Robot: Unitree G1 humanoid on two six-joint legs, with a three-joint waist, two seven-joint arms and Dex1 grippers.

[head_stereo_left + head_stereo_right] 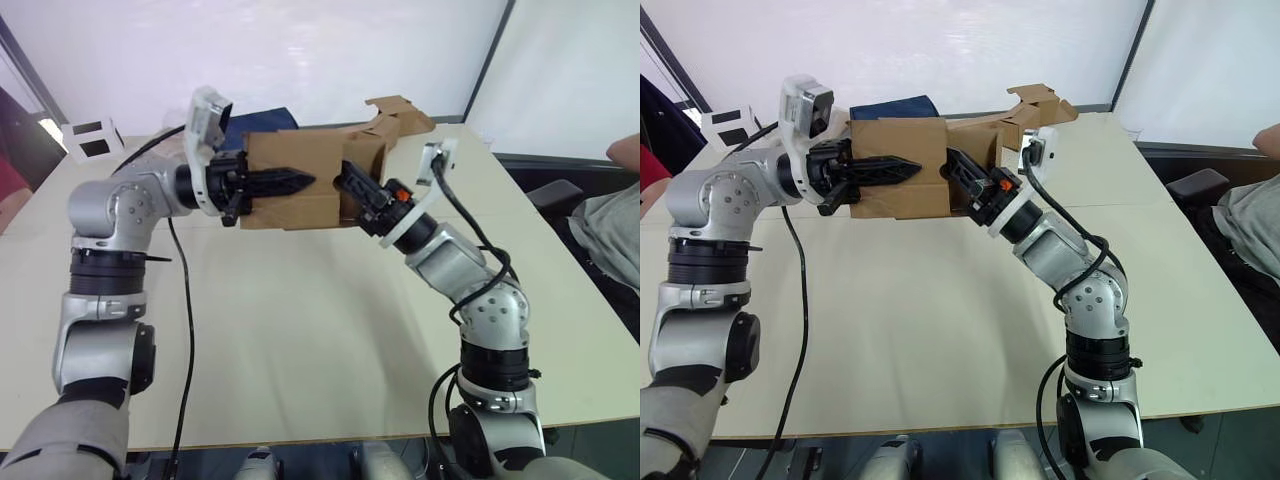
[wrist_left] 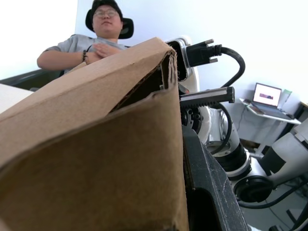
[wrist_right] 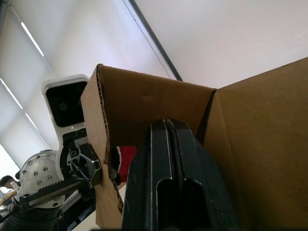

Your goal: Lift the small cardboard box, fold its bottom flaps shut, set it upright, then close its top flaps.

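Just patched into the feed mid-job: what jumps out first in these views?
The small cardboard box is held up off the table, between both arms. The left gripper lies across its front face; the right gripper is at its right end, its fingers shut, reaching inside. Behind it, more brown cardboard sits at the table's far edge.

a cluster of brown cardboard boxes [image 1: 395,120] and a dark blue object [image 1: 887,108] sit at the table's [image 1: 300,330] far edge. a white marker block [image 1: 90,138] rests at its far left corner. a seated person [image 2: 94,41] is beyond the right edge.
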